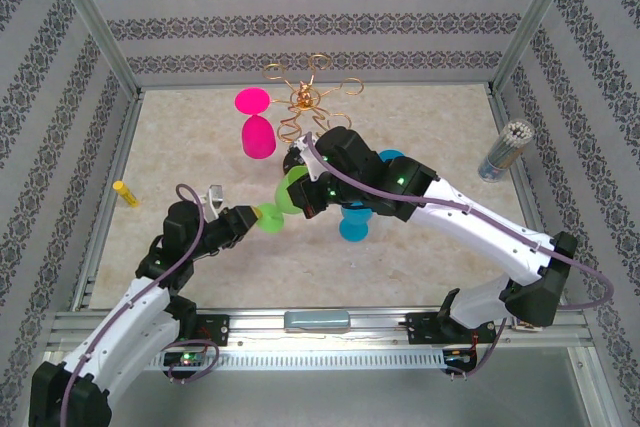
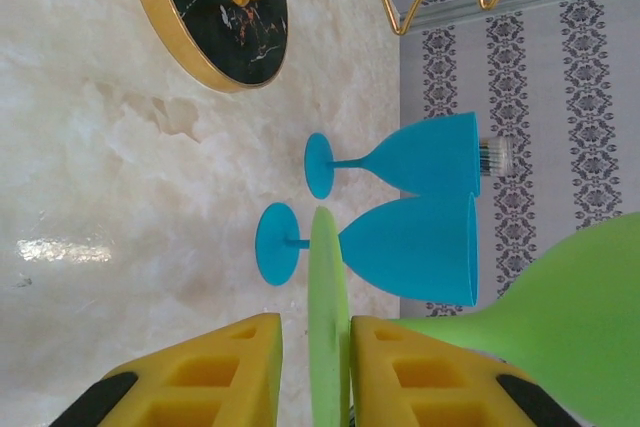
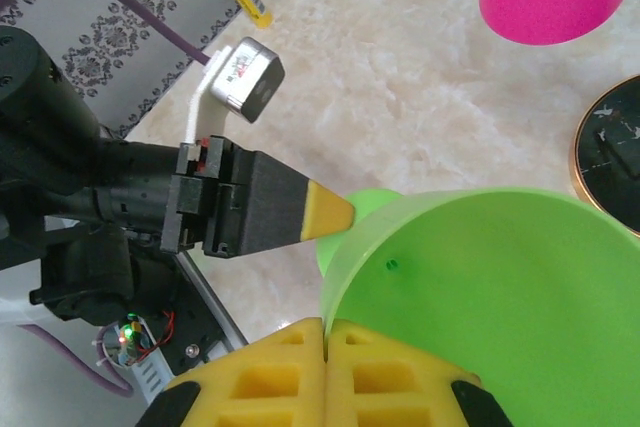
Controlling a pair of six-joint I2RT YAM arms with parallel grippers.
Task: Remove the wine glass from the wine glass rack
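A green wine glass (image 1: 290,197) hangs tilted in the air between my two grippers, in front of the gold wine glass rack (image 1: 305,97). My right gripper (image 3: 326,325) is shut on the rim of its bowl (image 3: 500,287). My left gripper (image 2: 316,332) stands around the glass's round foot (image 2: 328,287), edge-on between the yellow fingers. The foot lies against one finger, and a slim gap shows to the other. From the right wrist, the left fingertip (image 3: 330,212) sits beside the foot. The rack's dark round base (image 2: 215,7) rests on the table behind.
Two blue wine glasses (image 2: 420,247) (image 2: 430,157) (image 1: 353,222) stand on the marble table to the right of the green one, under my right arm. A pink wine glass (image 1: 258,137) is left of the rack. A yellow marker (image 1: 125,193) lies far left; a cup of sticks (image 1: 505,150) stands far right.
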